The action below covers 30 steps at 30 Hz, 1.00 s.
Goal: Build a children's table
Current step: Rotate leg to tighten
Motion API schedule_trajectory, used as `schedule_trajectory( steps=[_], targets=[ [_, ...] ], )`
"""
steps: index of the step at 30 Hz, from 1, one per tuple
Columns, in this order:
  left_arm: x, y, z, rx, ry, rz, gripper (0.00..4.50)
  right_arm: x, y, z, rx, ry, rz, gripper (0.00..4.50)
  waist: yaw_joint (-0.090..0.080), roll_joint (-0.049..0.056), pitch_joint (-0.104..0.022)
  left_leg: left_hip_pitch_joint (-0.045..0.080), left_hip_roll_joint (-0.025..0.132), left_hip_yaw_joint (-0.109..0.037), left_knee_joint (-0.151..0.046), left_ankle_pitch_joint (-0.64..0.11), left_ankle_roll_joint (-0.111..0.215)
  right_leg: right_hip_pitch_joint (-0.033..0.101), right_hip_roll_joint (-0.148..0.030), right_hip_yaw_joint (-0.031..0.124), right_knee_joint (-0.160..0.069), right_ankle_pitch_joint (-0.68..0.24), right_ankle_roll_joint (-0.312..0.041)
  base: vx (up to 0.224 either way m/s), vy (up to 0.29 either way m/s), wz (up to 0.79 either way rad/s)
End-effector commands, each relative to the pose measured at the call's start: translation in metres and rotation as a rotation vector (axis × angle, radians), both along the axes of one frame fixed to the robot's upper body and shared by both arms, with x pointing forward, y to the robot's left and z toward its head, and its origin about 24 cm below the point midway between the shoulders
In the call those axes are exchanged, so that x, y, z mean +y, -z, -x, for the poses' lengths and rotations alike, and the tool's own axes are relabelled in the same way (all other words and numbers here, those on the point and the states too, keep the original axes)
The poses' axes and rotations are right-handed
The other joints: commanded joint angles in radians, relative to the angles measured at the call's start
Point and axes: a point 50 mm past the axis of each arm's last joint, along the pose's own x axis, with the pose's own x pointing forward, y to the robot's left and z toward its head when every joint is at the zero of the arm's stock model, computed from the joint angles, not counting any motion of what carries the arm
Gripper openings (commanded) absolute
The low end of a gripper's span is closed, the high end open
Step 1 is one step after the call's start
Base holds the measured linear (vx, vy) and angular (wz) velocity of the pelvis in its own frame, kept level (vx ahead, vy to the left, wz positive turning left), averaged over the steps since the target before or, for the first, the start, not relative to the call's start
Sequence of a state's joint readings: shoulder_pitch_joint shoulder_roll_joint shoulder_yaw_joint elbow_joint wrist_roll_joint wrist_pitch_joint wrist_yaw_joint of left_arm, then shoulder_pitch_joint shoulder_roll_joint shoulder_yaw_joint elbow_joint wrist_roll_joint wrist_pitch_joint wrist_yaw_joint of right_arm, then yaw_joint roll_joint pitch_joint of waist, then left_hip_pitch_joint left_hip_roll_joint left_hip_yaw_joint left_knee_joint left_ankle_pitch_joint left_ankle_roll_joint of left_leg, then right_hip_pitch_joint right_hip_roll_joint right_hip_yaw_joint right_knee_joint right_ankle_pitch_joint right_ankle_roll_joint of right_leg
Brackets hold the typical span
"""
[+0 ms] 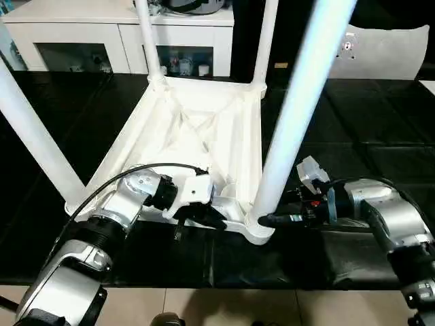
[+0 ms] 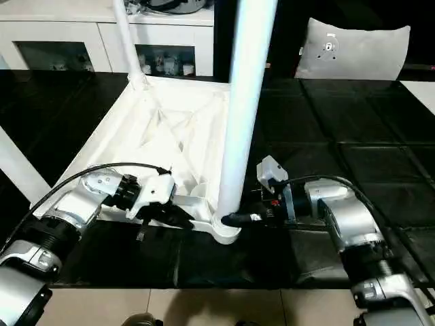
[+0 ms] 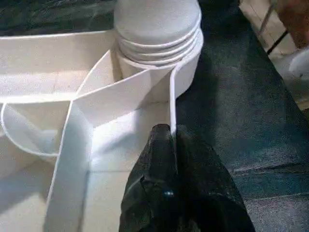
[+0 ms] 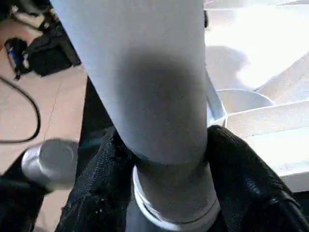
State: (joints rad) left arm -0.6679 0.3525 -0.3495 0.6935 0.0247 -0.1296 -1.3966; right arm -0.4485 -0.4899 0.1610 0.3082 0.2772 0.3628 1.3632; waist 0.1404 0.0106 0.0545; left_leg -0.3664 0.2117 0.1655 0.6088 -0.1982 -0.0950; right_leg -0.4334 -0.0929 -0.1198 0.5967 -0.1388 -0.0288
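Children's table [image 1: 204,122] upside down on black work table [image 1: 367,129], 4 legs up. Right gripper [image 1: 272,220] pinching near-right leg [image 1: 299,115] at base; left gripper [image 3: 170,145] pinching near rim. Risk: leg partly seated, twist slips, top skids.

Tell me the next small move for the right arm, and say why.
Probably keep twisting the near-right leg into its corner socket: the right gripper clamps its base, thread rings still show above the socket, and the left gripper pinches the tabletop's rim to steady it.
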Motion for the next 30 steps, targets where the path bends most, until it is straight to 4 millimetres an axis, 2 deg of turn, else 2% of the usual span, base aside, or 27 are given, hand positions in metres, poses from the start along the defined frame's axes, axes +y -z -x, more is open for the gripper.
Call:
schedule_trajectory(
  steps=[1,2,3,4,6,7,9,12,13,15,16,17,18,21,26,30],
  targets=[
    [-0.018,-0.017,-0.012,-0.060,-0.092,0.078,0.00,0.015,-0.003,-0.008,-0.017,0.122,-0.042,2.00,-0.009,-0.007,-0.081,0.005,0.012,0.008,-0.064,-0.128,0.056,0.078,-0.048,0.044,-0.079,-0.376,-0.116,0.000,0.000,0.00],
    [-0.018,-0.017,-0.012,-0.059,-0.093,0.078,0.00,0.015,-0.003,-0.008,-0.018,0.124,-0.042,2.00,-0.012,-0.008,-0.079,0.004,0.010,0.009,-0.064,-0.131,0.051,0.078,-0.047,0.043,-0.081,-0.389,-0.109,0.000,0.000,0.00],
    [-0.029,-0.021,-0.018,-0.047,-0.183,0.125,0.00,0.024,-0.001,-0.018,-0.022,0.282,-0.043,2.00,-0.014,-0.007,-0.079,0.004,0.008,0.008,-0.065,-0.138,0.038,0.077,-0.048,0.041,-0.084,-0.423,-0.095,0.000,0.000,0.00],
    [-0.030,-0.021,-0.018,-0.046,-0.190,0.128,0.00,0.024,-0.001,-0.019,-0.022,0.294,-0.043,2.00,-0.020,-0.009,-0.077,0.002,0.006,0.006,-0.067,-0.141,0.031,0.077,-0.048,0.040,-0.087,-0.438,-0.087,0.000,0.000,0.00],
    [-0.048,-0.025,-0.023,-0.049,-0.281,0.165,0.00,0.036,0.002,-0.030,-0.023,0.467,-0.013,1.99,-0.047,-0.012,-0.076,-0.002,-0.001,0.002,-0.067,-0.159,0.014,0.080,-0.046,0.030,-0.097,-0.492,-0.055,0.000,0.000,0.00],
    [-0.049,-0.025,-0.023,-0.049,-0.287,0.167,0.00,0.037,0.002,-0.030,-0.024,0.477,-0.010,1.99,-0.053,-0.006,-0.077,-0.002,-0.003,0.001,-0.065,-0.162,0.013,0.080,-0.046,0.029,-0.099,-0.497,-0.052,0.000,0.000,0.00],
    [-0.060,-0.027,-0.026,-0.052,-0.352,0.190,0.00,0.043,0.002,-0.036,-0.032,0.586,0.002,1.98,-0.075,-0.013,-0.079,-0.008,-0.011,0.004,-0.061,-0.152,0.033,0.083,-0.044,0.027,-0.105,-0.485,-0.041,0.000,0.000,0.00],
    [-0.074,-0.031,-0.029,-0.066,-0.461,0.233,0.00,0.051,0.002,-0.044,-0.034,0.715,0.014,1.97,-0.094,-0.008,-0.084,-0.013,-0.012,0.004,-0.058,-0.123,0.051,0.084,-0.038,0.028,-0.098,-0.425,-0.067,0.000,0.000,0.00],
    [-0.075,-0.031,-0.029,-0.067,-0.469,0.238,0.00,0.052,0.002,-0.044,-0.040,0.720,0.007,1.97,-0.095,-0.008,-0.085,-0.009,-0.012,0.005,-0.058,-0.122,0.056,0.081,-0.038,0.028,-0.099,-0.418,-0.072,0.000,0.000,0.00],
    [-0.078,-0.032,-0.027,-0.074,-0.470,0.246,0.00,0.054,0.000,-0.044,-0.074,0.730,-0.013,1.97,-0.095,-0.009,-0.087,-0.012,-0.010,0.005,-0.058,-0.106,0.081,0.084,-0.038,0.031,-0.093,-0.372,-0.087,0.000,0.000,0.00],
    [-0.079,-0.033,-0.027,-0.075,-0.475,0.245,0.00,0.055,0.000,-0.044,-0.087,0.736,-0.013,2.32,-0.094,-0.009,-0.089,-0.013,-0.009,0.005,-0.058,-0.097,0.085,0.086,-0.038,0.032,-0.090,-0.353,-0.092,0.000,0.000,0.00],
    [-0.079,-0.033,-0.026,-0.077,-0.472,0.244,0.00,0.055,0.000,-0.043,-0.088,0.745,-0.019,2.52,-0.093,-0.007,-0.091,-0.011,-0.005,0.004,-0.059,-0.079,0.092,0.085,-0.039,0.035,-0.083,-0.306,-0.111,0.000,0.000,0.00],
    [-0.078,-0.032,-0.026,-0.081,-0.473,0.238,0.00,0.054,0.000,-0.043,-0.086,0.750,-0.026,2.66,-0.093,-0.003,-0.091,-0.011,-0.004,0.003,-0.059,-0.071,0.099,0.086,-0.039,0.037,-0.077,-0.262,-0.133,0.000,0.000,0.00],
    [-0.070,-0.030,-0.027,-0.104,-0.478,0.209,0.00,0.049,0.000,-0.041,-0.095,0.750,-0.039,2.85,-0.092,-0.002,-0.090,-0.007,0.001,0.004,-0.060,-0.072,0.111,0.087,-0.040,0.041,-0.071,-0.200,-0.173,0.000,0.000,0.00],
    [-0.058,-0.028,-0.027,-0.116,-0.457,0.197,0.00,0.035,-0.003,-0.038,-0.102,0.736,-0.062,3.30,-0.088,0.000,-0.087,-0.005,0.003,0.004,-0.062,-0.101,0.114,0.089,-0.043,0.041,-0.076,-0.226,-0.174,0.000,0.000,0.00],
    [-0.037,-0.021,-0.023,-0.107,-0.375,0.138,0.00,0.014,-0.005,-0.030,-0.152,0.586,-0.012,3.62,-0.080,-0.004,-0.083,-0.001,0.003,0.006,-0.063,-0.140,0.101,0.087,-0.043,0.041,-0.083,-0.289,-0.153,0.000,0.000,0.00]
  ],
)
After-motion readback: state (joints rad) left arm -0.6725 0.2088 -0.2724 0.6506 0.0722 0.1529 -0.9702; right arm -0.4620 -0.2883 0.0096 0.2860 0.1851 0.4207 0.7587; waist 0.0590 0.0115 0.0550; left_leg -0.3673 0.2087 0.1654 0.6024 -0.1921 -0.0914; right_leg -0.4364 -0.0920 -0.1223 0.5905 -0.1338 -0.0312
